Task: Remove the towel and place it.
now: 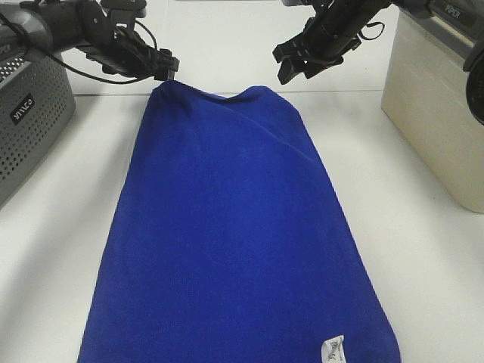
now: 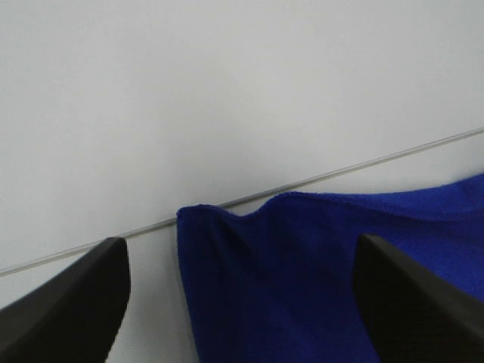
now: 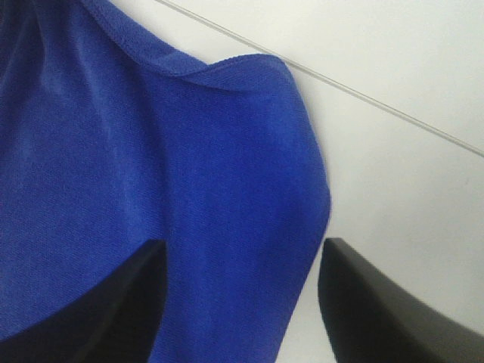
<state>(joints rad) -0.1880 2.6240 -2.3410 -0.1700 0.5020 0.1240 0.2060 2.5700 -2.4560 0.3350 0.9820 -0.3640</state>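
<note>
The royal-blue towel (image 1: 227,227) lies spread flat on the white table, its far edge near the back wall and its small white tag (image 1: 333,349) at the near right corner. My left gripper (image 1: 168,68) hovers at the towel's far left corner, open, with that corner between its fingers in the left wrist view (image 2: 238,253). My right gripper (image 1: 291,64) hangs just above the far right corner, open, with the corner between its fingers in the right wrist view (image 3: 242,246). Neither gripper holds the cloth.
A grey perforated basket (image 1: 30,113) stands at the left edge of the table. A beige bin (image 1: 439,106) stands at the right. Bare white table (image 1: 423,287) shows on both sides of the towel.
</note>
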